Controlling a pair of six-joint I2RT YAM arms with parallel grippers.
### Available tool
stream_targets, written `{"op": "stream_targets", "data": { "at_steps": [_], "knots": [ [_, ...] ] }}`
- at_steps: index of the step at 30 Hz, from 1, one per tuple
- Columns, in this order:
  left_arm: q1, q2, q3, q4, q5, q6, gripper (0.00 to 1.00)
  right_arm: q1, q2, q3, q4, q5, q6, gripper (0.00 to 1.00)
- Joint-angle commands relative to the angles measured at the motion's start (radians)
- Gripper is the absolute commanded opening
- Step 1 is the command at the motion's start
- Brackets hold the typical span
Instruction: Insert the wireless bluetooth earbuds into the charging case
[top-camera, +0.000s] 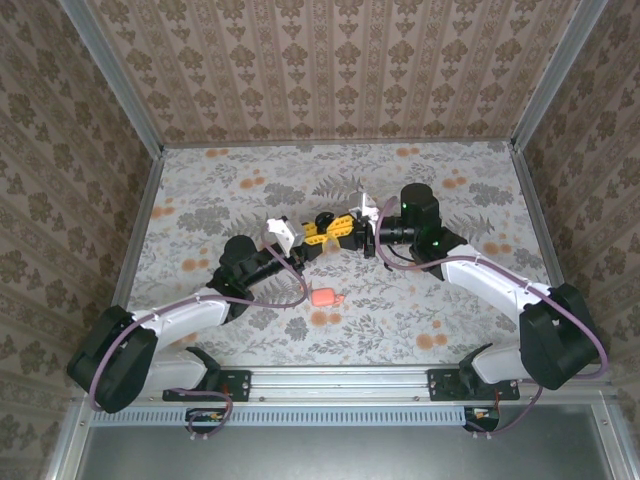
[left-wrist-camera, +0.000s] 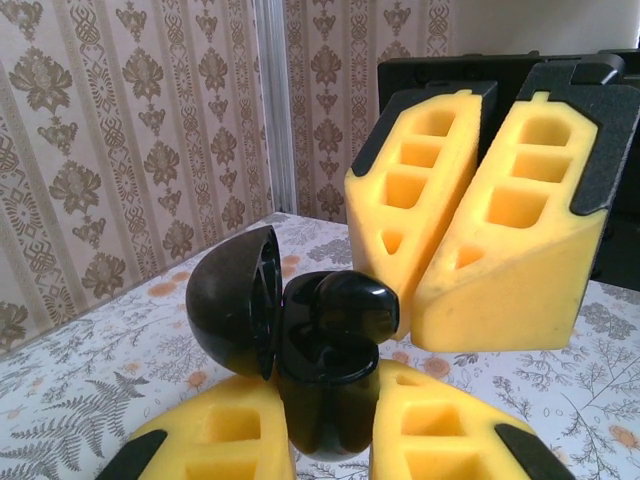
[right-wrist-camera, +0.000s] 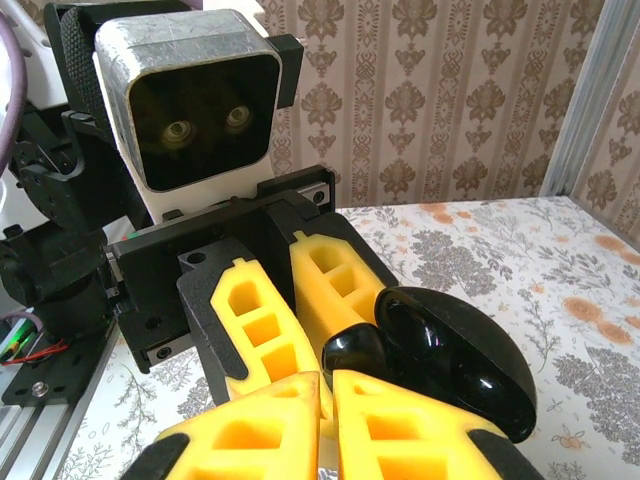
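A glossy black charging case (left-wrist-camera: 325, 395) stands upright with my left gripper (left-wrist-camera: 330, 420) shut on its body between yellow fingers. Its domed lid (left-wrist-camera: 235, 300) hangs open to the left. One black earbud (left-wrist-camera: 350, 305) sits at the case's open top, over the inner recesses. My right gripper (left-wrist-camera: 405, 330) comes in from the right side, shut, with its tips on the earbud's right end. In the right wrist view the earbud (right-wrist-camera: 362, 350) lies just past my right gripper (right-wrist-camera: 328, 385), and the open lid (right-wrist-camera: 470, 365) is to its right. From above, both grippers (top-camera: 340, 228) meet mid-table.
A small salmon-pink thing (top-camera: 322, 296) lies on the floral table (top-camera: 250, 190), near side of the two grippers. Patterned walls (top-camera: 330, 60) close off the back and sides. A metal rail (top-camera: 340, 378) runs along the near edge by the arm bases.
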Motion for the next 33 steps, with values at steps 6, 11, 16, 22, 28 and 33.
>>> {"op": "stream_targets", "data": {
  "at_steps": [6, 11, 16, 22, 28, 33],
  "knots": [
    [-0.015, -0.021, 0.039, -0.018, 0.047, 0.031, 0.08, 0.019, 0.013, 0.056, -0.008, -0.012, -0.018, 0.16],
    [-0.016, -0.021, 0.041, -0.020, 0.049, 0.032, 0.08, 0.021, 0.013, 0.060, -0.015, -0.011, -0.020, 0.18],
    [-0.016, -0.021, 0.032, -0.015, 0.039, 0.030, 0.08, 0.020, 0.008, 0.050, -0.004, -0.007, -0.010, 0.19],
    [-0.016, -0.022, 0.007, -0.002, 0.024, 0.020, 0.08, 0.009, -0.039, 0.019, -0.031, 0.003, -0.005, 0.19],
    [-0.013, -0.019, -0.020, -0.006, 0.000, 0.027, 0.08, -0.032, -0.054, 0.022, -0.078, -0.007, 0.032, 0.20],
    [-0.013, -0.010, -0.046, -0.005, -0.021, 0.025, 0.08, -0.071, -0.034, 0.096, -0.248, 0.029, 0.081, 0.23]
  ]
}}
